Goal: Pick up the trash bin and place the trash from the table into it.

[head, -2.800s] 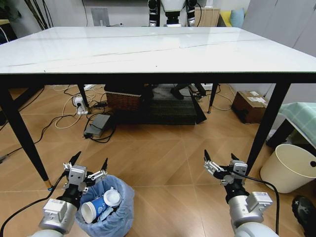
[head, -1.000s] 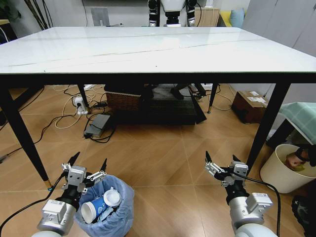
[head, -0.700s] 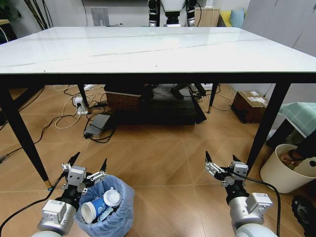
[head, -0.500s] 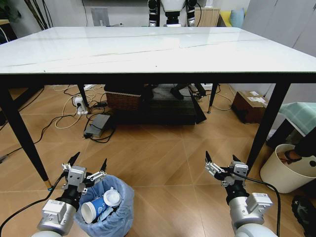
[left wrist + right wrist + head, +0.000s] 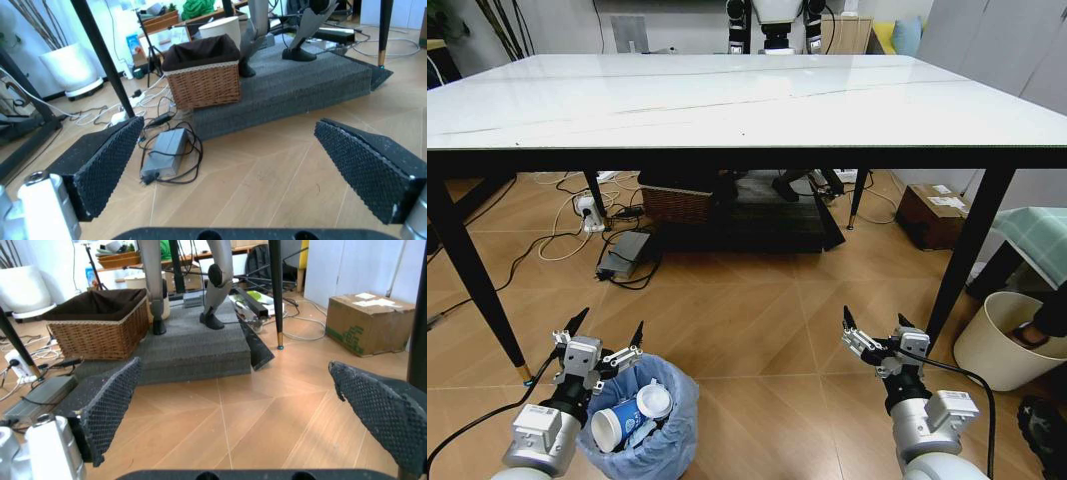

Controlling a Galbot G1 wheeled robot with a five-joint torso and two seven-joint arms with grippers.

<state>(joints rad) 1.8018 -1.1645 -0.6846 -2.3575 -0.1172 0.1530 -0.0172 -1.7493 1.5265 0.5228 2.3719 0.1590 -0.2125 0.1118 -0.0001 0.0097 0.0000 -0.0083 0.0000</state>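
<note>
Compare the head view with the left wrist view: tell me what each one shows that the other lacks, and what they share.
Head view alone: the table, the trash bin on the floor holding a paper cup and lid, the open right gripper, and a white bucket. Left wrist view alone: a white planter. Both: the open left gripper, the wicker basket, the power adapter.

Open wooden floor (image 5: 747, 320) ahead of both hands, table (image 5: 727, 100) overhead, its black legs (image 5: 472, 275) flanking.

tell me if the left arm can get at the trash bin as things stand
Probably yes: the left gripper hangs open just beside the trash bin on the floor, with nothing between them.
</note>
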